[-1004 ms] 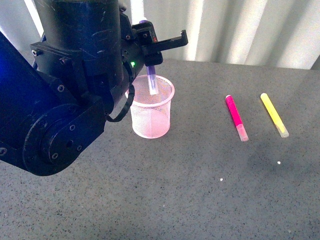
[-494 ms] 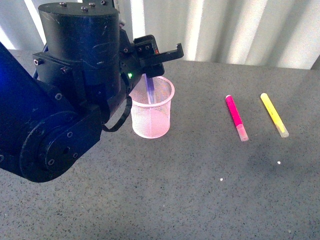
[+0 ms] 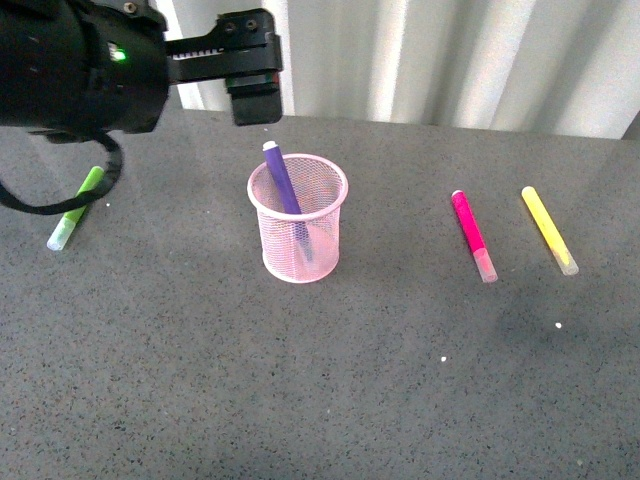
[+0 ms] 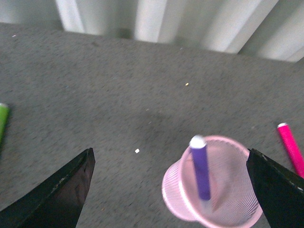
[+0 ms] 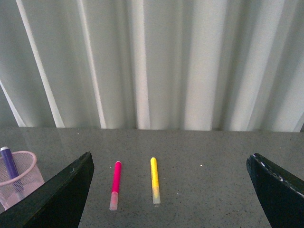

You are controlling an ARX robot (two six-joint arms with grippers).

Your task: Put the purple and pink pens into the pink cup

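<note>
Two pens are making up this job, and one is already sitting in place: the purple pen [image 3: 285,190] is leaning inside the pink cup [image 3: 320,255], its upper end poking just above the rim. The pink pen [image 3: 471,233] is lying flat on the table [image 3: 400,380], well to the right of the cup and near the yellow marker [image 3: 548,230] without touching it, its pale cap pointing toward the robot. A green marker [image 3: 76,208] is lying off to the left, playing no part here.

The left gripper [image 4: 168,159] is hanging above and to the left of the cup with its jaws spread wide and nothing between them. The right gripper [image 5: 170,161] is likewise gaping fully open and empty, looking toward the pink pen from a distance.

The pink pen is looking light, stiff and smooth (a round plastic barrel, so probably inclined to roll when nudged). I am judging the coloured barrel near its middle to be the best place to pinch, jaws crossing its length, rather than the cap. The mesh cup is probably light too, and a bump may be tipping it.
</note>
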